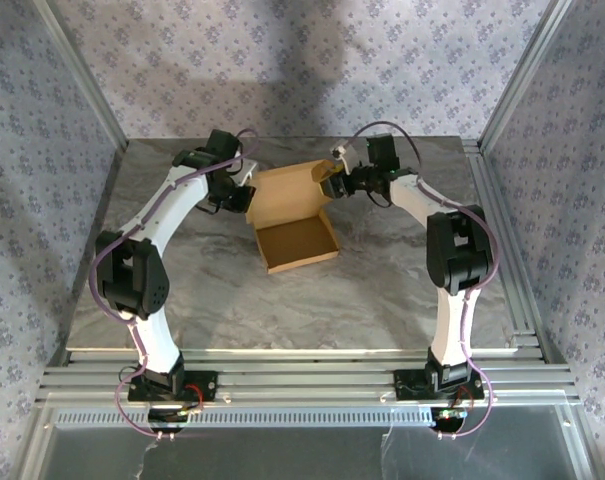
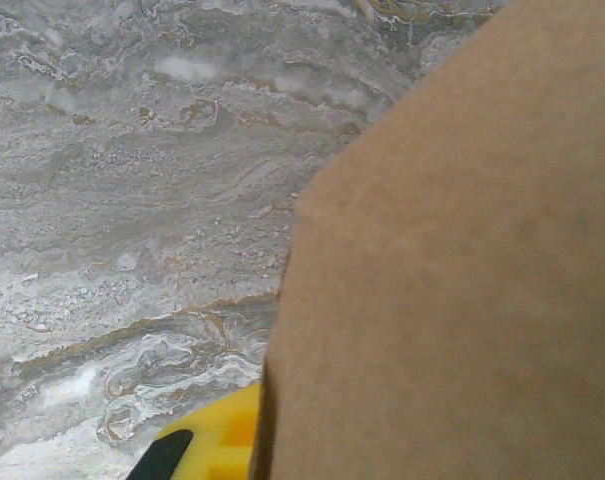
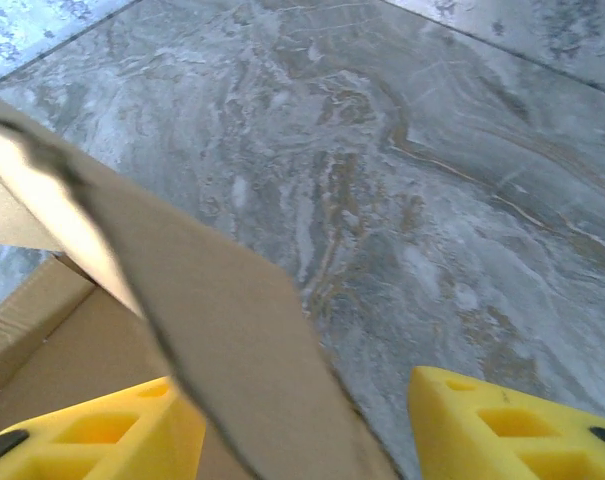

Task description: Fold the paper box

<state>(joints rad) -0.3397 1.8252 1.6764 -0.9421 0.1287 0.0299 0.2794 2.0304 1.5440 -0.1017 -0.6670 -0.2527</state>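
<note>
Sitting toward the far middle of the bench point(image 1: 382, 290), one tan box point(image 1: 297, 242) was half formed: a shallow tray opened toward the near side, with a taller panel point(image 1: 282, 190) rising behind it. Two arms reached in, the left arm point(image 1: 167, 205) and the right arm point(image 1: 422, 205), one from each side. The left hand point(image 1: 238, 195) was just beside the panel's left edge. In its wrist view cardboard covered the right half and one yellow finger point(image 2: 217, 445) peeked out at the bottom, and that hand was shut, though I could not tell whether it held anything. The right hand point(image 1: 334, 184) was at the box's far right corner. Its two yellow fingers point(image 3: 507, 430) were spread wide, with one flap point(image 3: 222, 320) slanting through the gap, unclamped. Grey marbled bench lay beyond on the right.
</note>
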